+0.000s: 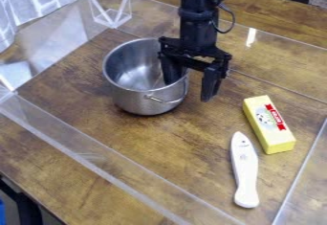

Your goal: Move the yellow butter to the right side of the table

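Observation:
The yellow butter (269, 123), a small block with a red-and-white label, lies flat on the dark wood table (90, 123) toward its right side. My gripper (192, 87) points straight down to the left of the butter, apart from it, and stands open. Its jaws straddle the right rim of a steel pot (134, 76), one finger inside the pot and the other outside. Nothing is held between them.
A white spatula-like utensil (243, 168) lies in front of the butter near the table's front right edge. A clear plastic rim (76, 145) runs along the table's edges. Bare wood shows in front of the pot.

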Motion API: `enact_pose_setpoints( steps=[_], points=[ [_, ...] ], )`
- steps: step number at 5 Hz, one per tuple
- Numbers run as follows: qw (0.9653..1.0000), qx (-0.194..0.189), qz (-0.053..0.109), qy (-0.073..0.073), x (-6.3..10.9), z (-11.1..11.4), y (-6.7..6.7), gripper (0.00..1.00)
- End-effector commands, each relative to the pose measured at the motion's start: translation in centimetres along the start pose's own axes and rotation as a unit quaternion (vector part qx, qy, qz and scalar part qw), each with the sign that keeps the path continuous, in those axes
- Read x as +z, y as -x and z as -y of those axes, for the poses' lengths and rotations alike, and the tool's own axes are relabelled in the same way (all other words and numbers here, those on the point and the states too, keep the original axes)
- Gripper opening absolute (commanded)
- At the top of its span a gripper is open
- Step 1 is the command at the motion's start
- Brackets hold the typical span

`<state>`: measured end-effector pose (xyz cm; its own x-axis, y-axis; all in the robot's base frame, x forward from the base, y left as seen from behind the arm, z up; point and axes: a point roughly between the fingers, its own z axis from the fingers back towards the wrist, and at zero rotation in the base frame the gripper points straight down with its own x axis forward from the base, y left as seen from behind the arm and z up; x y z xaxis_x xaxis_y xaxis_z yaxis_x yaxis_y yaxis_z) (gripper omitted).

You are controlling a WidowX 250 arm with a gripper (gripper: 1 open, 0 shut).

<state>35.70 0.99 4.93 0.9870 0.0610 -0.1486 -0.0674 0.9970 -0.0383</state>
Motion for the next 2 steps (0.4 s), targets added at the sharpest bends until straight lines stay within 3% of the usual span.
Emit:
enact_pose_setpoints(
  steps=[1, 2],
  points=[
    [0.9994, 0.007, 0.035, 0.002, 1.97, -0.76, -0.9, 1.0],
    [0.9993, 0.005, 0.036, 0.004, 2.03, -0.63, -1.12, 1.0]
  ],
)
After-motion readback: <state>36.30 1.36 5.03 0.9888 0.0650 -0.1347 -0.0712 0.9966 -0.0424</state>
